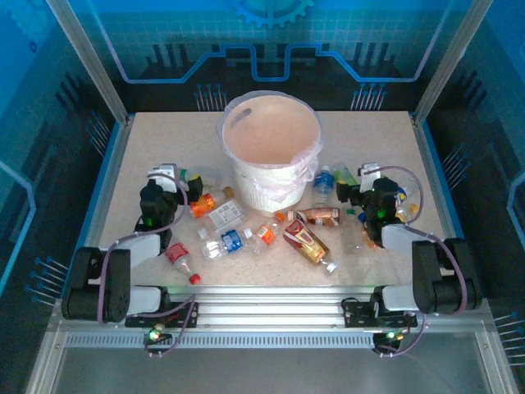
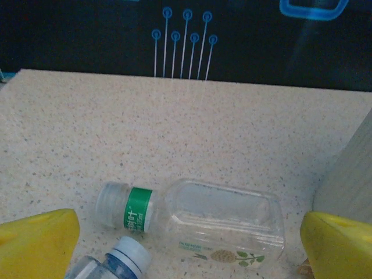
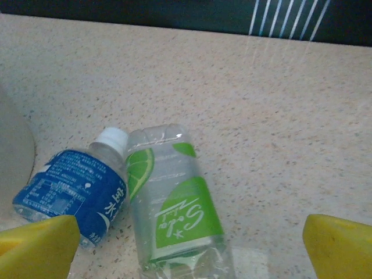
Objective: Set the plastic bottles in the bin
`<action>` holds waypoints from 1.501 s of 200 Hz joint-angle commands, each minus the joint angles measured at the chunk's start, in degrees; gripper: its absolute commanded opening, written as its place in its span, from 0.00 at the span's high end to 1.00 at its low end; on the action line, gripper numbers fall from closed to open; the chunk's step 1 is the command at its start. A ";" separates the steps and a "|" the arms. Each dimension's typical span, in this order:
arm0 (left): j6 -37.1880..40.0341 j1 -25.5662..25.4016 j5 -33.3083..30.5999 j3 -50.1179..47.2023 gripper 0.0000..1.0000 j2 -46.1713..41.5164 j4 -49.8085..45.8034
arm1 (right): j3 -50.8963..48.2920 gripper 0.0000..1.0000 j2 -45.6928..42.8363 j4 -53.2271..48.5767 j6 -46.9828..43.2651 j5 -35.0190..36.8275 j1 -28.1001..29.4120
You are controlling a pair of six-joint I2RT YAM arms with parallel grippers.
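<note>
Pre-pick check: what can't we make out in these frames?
- Left wrist: blue-capped bottle, body cut off by the bottom edge.
- Right wrist: green-label bottle, near end cut off by the bottom edge.
- Right wrist: blue-label bottle, lower part hidden behind a yellow finger.
- Top external: coloured item beside the right arm, partly hidden by it, kind unclear. Label print in this view is too small to read.
</note>
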 commanded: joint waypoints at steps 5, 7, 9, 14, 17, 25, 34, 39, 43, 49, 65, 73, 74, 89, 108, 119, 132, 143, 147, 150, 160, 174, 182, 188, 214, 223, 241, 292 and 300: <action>-0.09 0.13 -2.03 0.36 0.01 -6.34 -4.08 | 1.33 0.00 -7.17 -7.28 1.07 4.67 0.02; -0.15 0.13 -2.11 0.71 0.01 -6.78 -4.77 | 1.33 0.00 -7.80 -7.79 1.18 4.97 0.05; -0.12 0.13 -2.29 1.12 0.01 -7.30 -5.62 | 1.33 0.00 -8.52 -8.43 1.23 5.24 0.06; -0.27 0.13 -2.52 2.26 0.01 -8.37 -7.94 | 1.41 0.00 -10.30 -9.90 1.50 6.00 0.01; -0.28 0.13 -2.63 2.97 0.01 -8.99 -9.34 | 1.42 0.00 -11.43 -10.80 1.70 6.38 -0.02; -0.35 0.10 -2.71 5.05 0.01 -10.35 -13.23 | 1.66 0.00 -14.25 -13.34 2.23 7.52 -0.04; -0.45 0.18 -2.78 7.31 0.01 -11.53 -17.80 | 1.89 0.00 -17.51 -16.54 3.28 9.06 -0.09; -0.58 0.15 -2.81 8.44 0.01 -12.08 -20.00 | 2.27 0.01 -19.23 -18.52 4.12 9.99 -0.11; -0.71 0.13 -3.01 9.38 0.01 -12.38 -21.89 | 2.59 0.00 -20.89 -21.14 4.95 10.97 -0.16; -0.95 0.13 -3.19 10.80 0.01 -12.84 -24.83 | 3.02 0.00 -22.43 -23.29 5.85 11.99 -0.26; -1.95 0.22 -5.14 15.55 0.01 -12.74 -33.16 | 4.43 0.00 -26.49 -29.84 8.53 14.95 -0.41; -2.14 0.31 -6.22 18.09 0.01 -12.08 -37.73 | 5.18 0.00 -27.95 -32.79 9.37 15.94 -0.46; -2.09 0.31 -6.26 18.55 0.01 -12.04 -38.37 | 5.27 0.00 -28.11 -33.15 9.48 16.04 -0.49; 0.35 0.39 -6.39 24.83 0.01 -9.50 -48.82 | 7.02 0.00 -30.07 -37.92 10.37 16.02 -0.46; 3.92 0.43 -8.18 34.81 0.01 -4.06 -63.87 | 10.42 0.00 -30.92 -44.54 11.47 16.03 -0.43; 5.83 0.45 -10.82 39.55 0.01 -0.53 -70.50 | 12.33 0.00 -30.75 -47.95 12.39 16.53 -0.44; 7.49 0.48 -16.02 44.04 0.01 3.75 -76.97 | 14.15 0.00 -30.49 -50.98 13.30 16.98 -0.42; 9.66 0.72 -18.55 46.69 0.01 7.06 -80.78 | 15.30 0.00 -30.26 -52.98 13.92 17.26 -0.35; 10.36 0.87 -18.95 47.43 0.01 8.22 -82.13 | 15.65 0.00 -30.22 -53.60 14.09 17.37 -0.27; 10.86 1.06 -19.21 48.04 0.01 9.00 -83.30 | 15.92 0.00 -30.17 -54.03 14.22 17.57 -0.24; 12.11 1.64 -19.50 50.22 0.01 11.95 -87.36 | 16.77 0.00 -30.04 -55.21 14.59 18.10 -0.05; 13.32 2.63 -19.08 52.47 0.01 15.42 -91.95 | 17.87 0.00 -29.82 -56.55 14.95 18.79 0.05; 13.83 3.13 -18.53 53.26 0.01 17.08 -93.83 | 18.49 0.00 -29.62 -57.11 14.96 19.08 0.20; 14.10 3.47 -17.83 53.69 0.01 18.00 -94.89 | 18.84 0.00 -29.43 -57.49 14.98 19.29 0.32; 14.64 4.67 -15.33 54.04 0.01 19.97 -95.75 | 20.38 0.00 -28.50 -58.37 14.53 20.37 0.81; 15.22 4.86 -14.10 53.75 0.01 20.38 -95.13 | 20.65 0.00 -28.24 -58.47 14.51 20.65 1.09; 15.83 5.27 -12.58 54.01 0.01 22.30 -95.12 | 20.67 0.00 -27.93 -58.32 14.73 21.54 1.45; 16.78 5.49 -11.35 53.89 0.01 27.45 -92.59 | 20.91 0.00 -27.49 -57.81 15.00 22.88 2.43; 16.93 5.63 -11.33 53.96 0.01 28.25 -92.04 | 21.21 0.00 -27.40 -57.93 15.04 23.14 2.50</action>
